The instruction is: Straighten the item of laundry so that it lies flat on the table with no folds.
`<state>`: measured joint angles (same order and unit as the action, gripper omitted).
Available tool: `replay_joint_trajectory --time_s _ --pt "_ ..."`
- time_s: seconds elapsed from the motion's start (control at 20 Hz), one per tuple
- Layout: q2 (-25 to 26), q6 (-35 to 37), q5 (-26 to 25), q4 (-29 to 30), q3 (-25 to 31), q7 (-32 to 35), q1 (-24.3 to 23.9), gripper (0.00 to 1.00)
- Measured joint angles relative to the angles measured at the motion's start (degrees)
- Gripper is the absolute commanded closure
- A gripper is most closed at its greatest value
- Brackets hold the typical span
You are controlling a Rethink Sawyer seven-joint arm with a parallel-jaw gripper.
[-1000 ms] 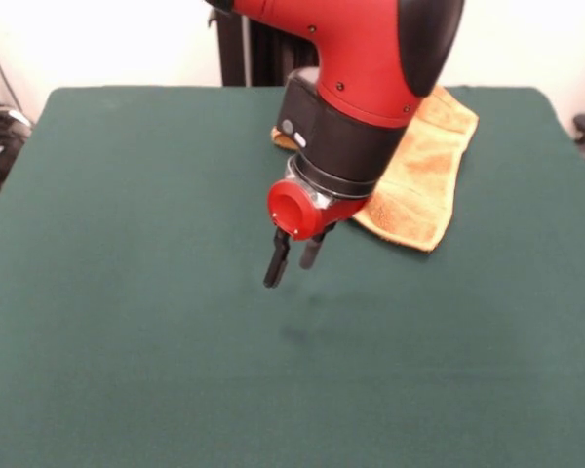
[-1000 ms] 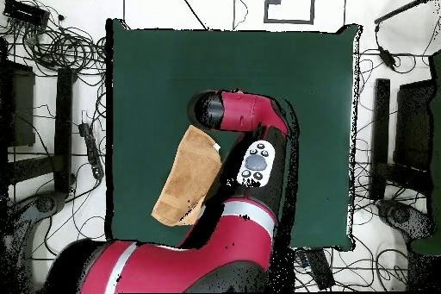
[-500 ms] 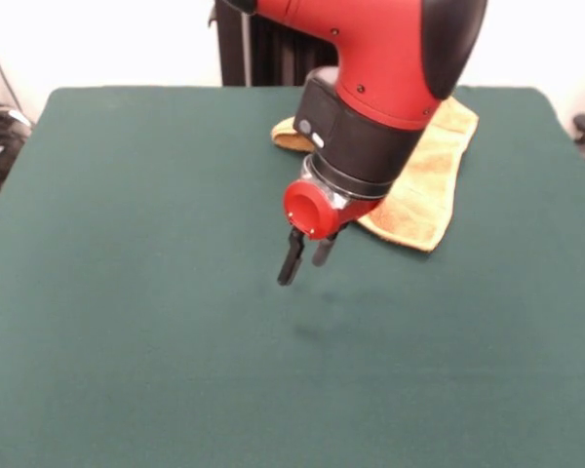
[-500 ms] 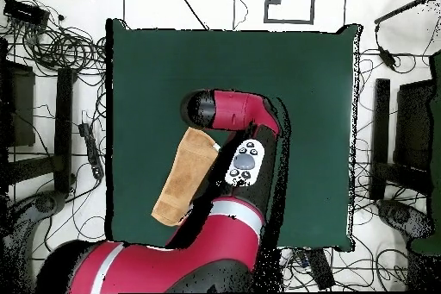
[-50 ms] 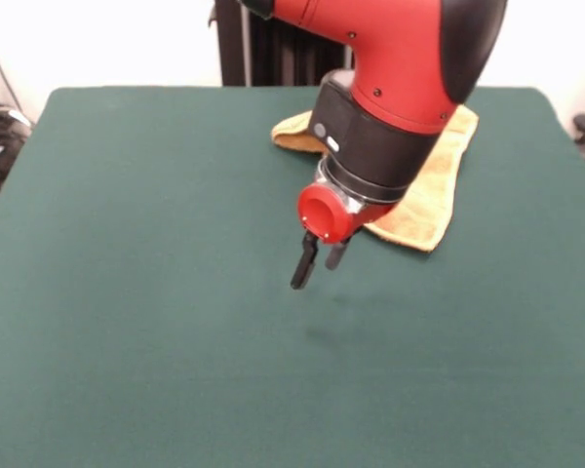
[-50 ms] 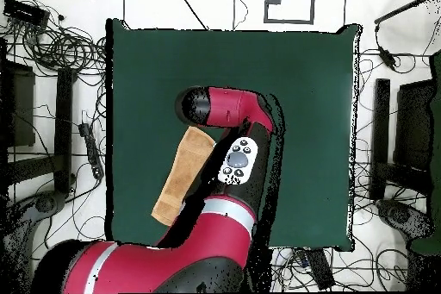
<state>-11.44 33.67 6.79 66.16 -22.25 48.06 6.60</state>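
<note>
One orange-yellow towel point(image 5: 431, 190), folded unevenly, sits at the green counter point(image 5: 136, 292) far side, half hidden behind the red arm point(image 5: 390, 68); one pincer point(image 5: 318, 263) hangs released, empty, above bare felt

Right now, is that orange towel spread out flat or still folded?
Folded. The towel lies bunched into a wide, uneven shape on the table, partly hidden behind the arm. The hand hangs beside it, holding nothing.
</note>
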Motion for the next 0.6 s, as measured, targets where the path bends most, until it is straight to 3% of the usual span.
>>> replay_joint_trajectory --time_s 0.6 --pt "0.72 0.04 1.5 -0.08 -0.68 2.6 0.21 0.0"
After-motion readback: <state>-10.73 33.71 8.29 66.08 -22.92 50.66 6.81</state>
